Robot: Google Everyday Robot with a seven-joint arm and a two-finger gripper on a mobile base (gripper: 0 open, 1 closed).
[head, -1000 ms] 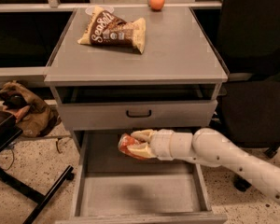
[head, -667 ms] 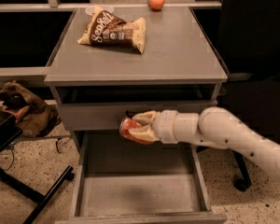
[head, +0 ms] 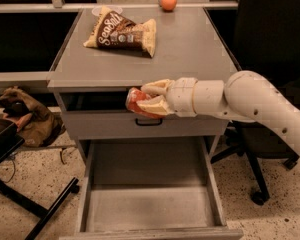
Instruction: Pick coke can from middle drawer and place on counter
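Within the claw (head: pixel 146 99), clamped tight between both fingers: the can (head: pixel 134 102), raised over the last second from the open drawer (head: pixel 85 184), now well beneath, to level with the tabletop (head: pixel 190 44) lip just beyond. Means removal done, placing not; probably needs slightly more height, then reaching onward, short of the bag (head: pixel 121 31).

gripper (head: pixel 144 97) has gone up since 1 s ago. The coke can (head: pixel 133 102) it clamps has moved out of the open drawer (head: pixel 150 209), which now lies well below the gripper. The front edge of the counter (head: pixel 190 49) is now about level with its upper finger. arm (head: pixel 250 96) is closer to horizontal. The can's tilt may have shifted, hard to tell.
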